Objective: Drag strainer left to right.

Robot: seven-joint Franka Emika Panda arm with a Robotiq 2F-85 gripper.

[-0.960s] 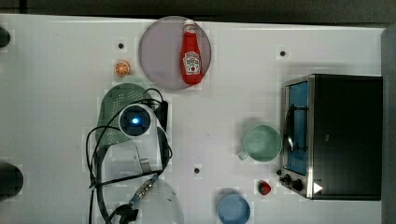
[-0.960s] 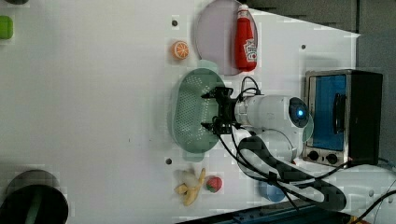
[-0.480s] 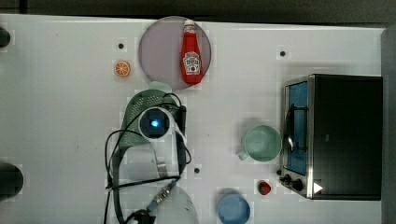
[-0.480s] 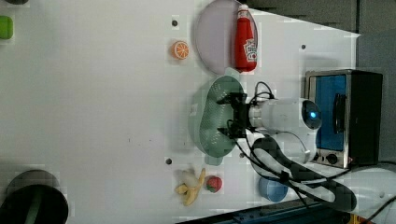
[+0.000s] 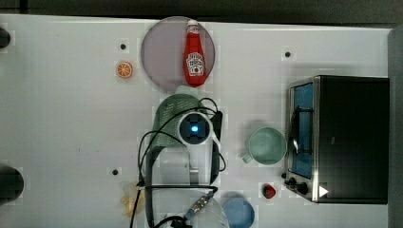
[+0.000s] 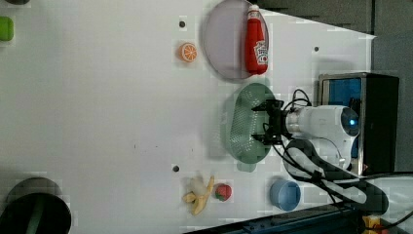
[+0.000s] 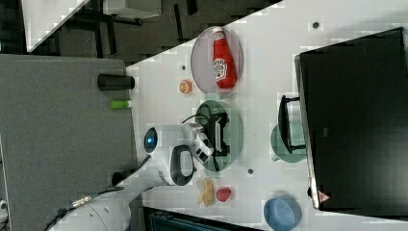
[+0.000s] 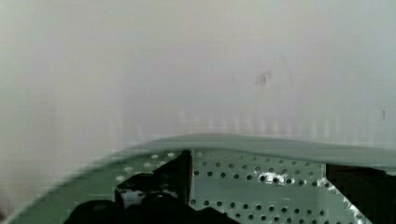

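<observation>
In the top view, the white table (image 5: 71, 118) fills most of the picture, with a dark strip of room along its far edge; the strainer (image 5: 171, 111) sits just below the grey-lilac plate (image 5: 164, 52), half covered by the arm, and the mint mug (image 5: 267, 146) stands well to the top view's right of the strainer, beside the toaster oven (image 5: 349, 137). In the left view, the gripper (image 6: 261, 123) reaches into the strainer's bowl with its fingers spread wide, one finger (image 6: 260, 106) toward the plate side. In the right view, a grey floor and dark furniture lie beyond the table edge, and the strainer lies between the plate and a banana (image 7: 207, 191). The wrist view shows the strainer's holed wall against bare white tabletop.
</observation>
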